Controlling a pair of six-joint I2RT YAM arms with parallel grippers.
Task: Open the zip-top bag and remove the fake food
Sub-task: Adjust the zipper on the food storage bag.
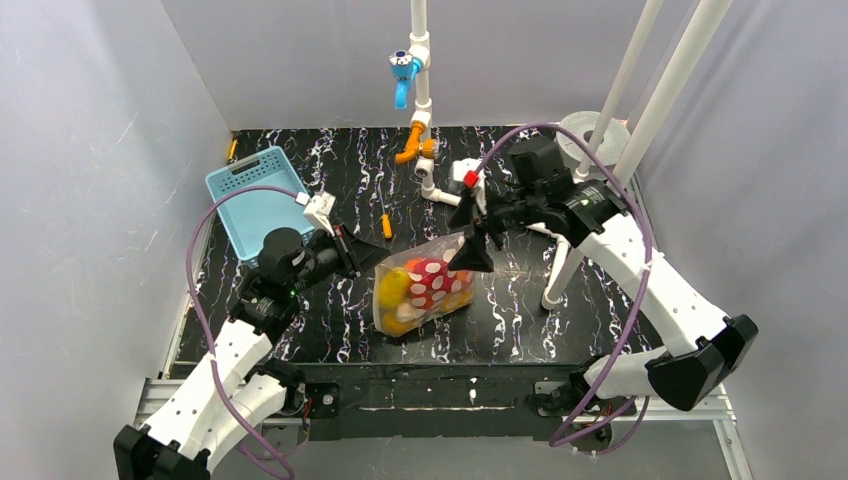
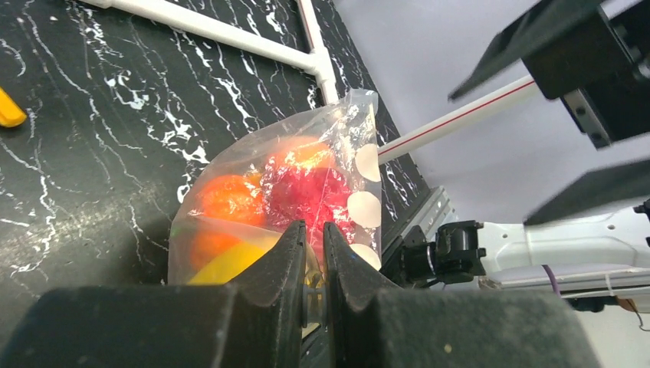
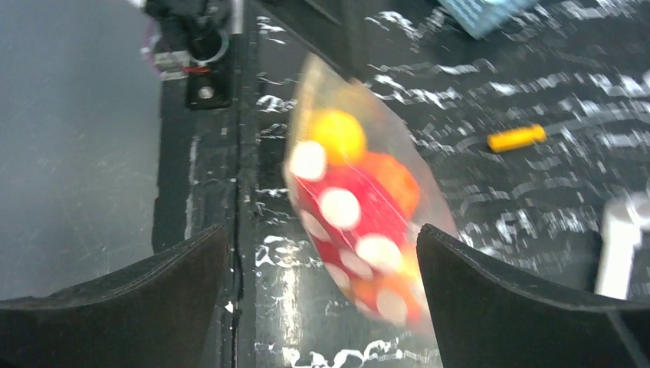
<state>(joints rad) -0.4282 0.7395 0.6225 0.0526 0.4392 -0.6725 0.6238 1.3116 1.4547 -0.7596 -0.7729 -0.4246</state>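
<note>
The zip-top bag (image 1: 425, 285), clear with white dots, lies in the middle of the black marbled table. The fake food is inside it: a yellow piece (image 1: 392, 285), red (image 1: 435, 278) and orange ones. My left gripper (image 1: 368, 262) is shut on the bag's left edge; in the left wrist view its jaws (image 2: 313, 226) pinch the plastic of the bag (image 2: 337, 146), with orange (image 2: 230, 198), red (image 2: 306, 192) and yellow (image 2: 230, 264) pieces behind it. My right gripper (image 1: 478, 245) is wide open over the bag's right end. In the blurred right wrist view the bag (image 3: 360, 222) sits between its jaws (image 3: 322, 230).
A light blue perforated basket (image 1: 255, 195) stands at the back left. A small orange-handled screwdriver (image 1: 386, 225) lies behind the bag. A white pipe frame (image 1: 425, 100) with a blue valve (image 1: 403, 70) and an orange fitting (image 1: 415, 145) stands at the back; a white post (image 1: 560, 270) stands right of the bag.
</note>
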